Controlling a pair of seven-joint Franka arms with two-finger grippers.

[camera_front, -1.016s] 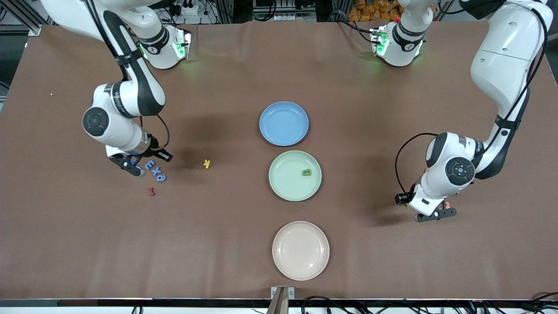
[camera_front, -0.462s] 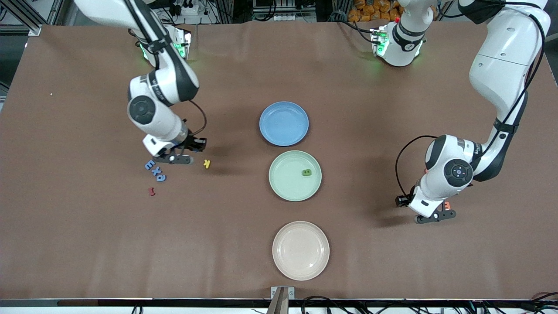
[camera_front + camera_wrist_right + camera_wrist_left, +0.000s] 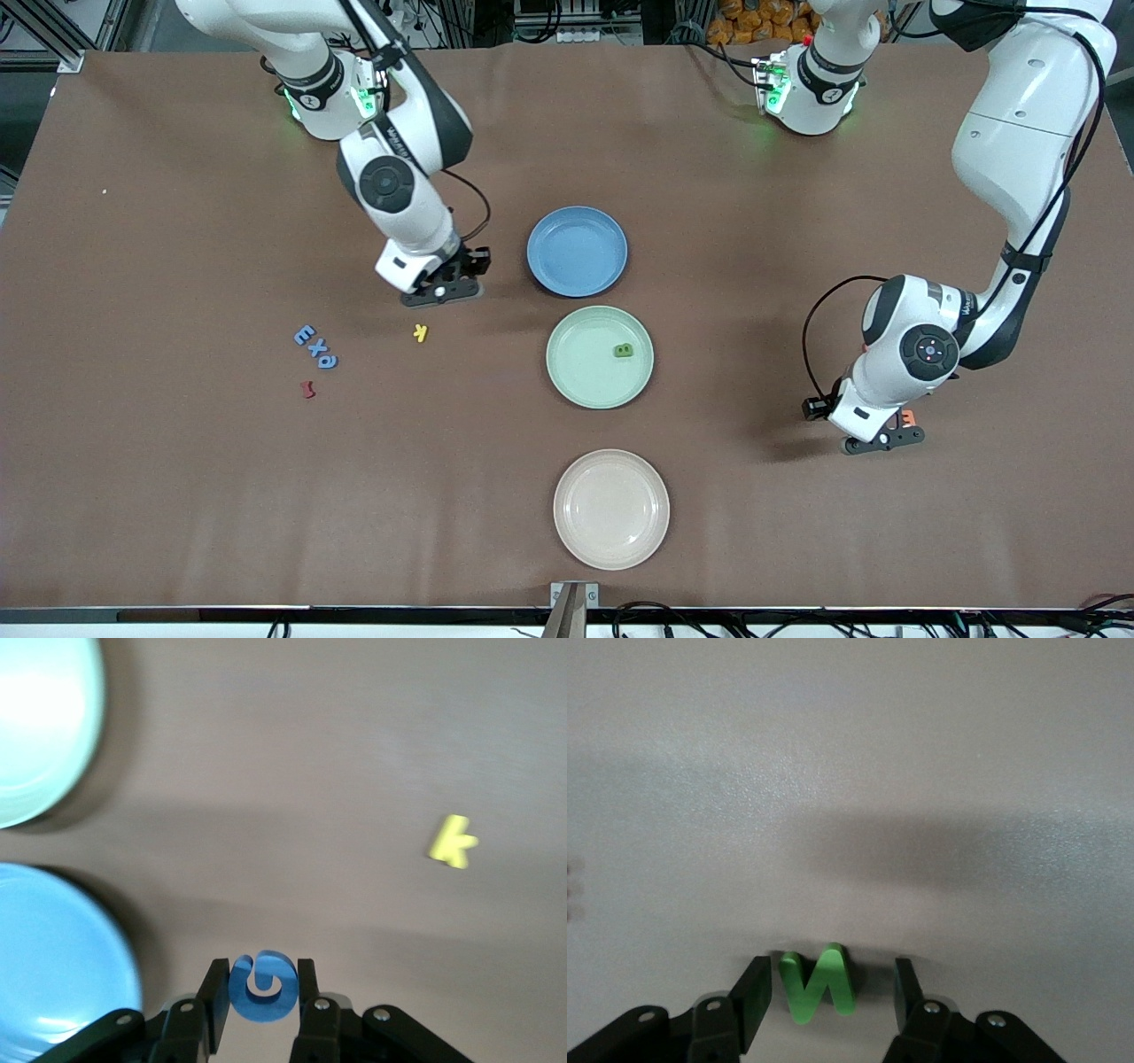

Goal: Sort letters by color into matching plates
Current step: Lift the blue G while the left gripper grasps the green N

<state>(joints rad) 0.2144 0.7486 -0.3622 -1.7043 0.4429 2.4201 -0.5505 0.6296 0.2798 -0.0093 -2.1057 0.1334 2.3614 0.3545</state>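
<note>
Your right gripper (image 3: 257, 992) is clamped on a blue letter (image 3: 261, 986) just beside the blue plate (image 3: 577, 251) — its match. The left gripper (image 3: 826, 997) straddles a green letter (image 3: 818, 983), jaws apart — not gripping yet.

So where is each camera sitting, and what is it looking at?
Front view: high up across the table, facing both arms, the blue plate and the yellow letter.
Left wrist view: on the left arm, looking down past the left claw at a green letter.
Right wrist view: on the right arm; the right claw grips a blue letter.
Front and right wrist views share the yellow letter.
</note>
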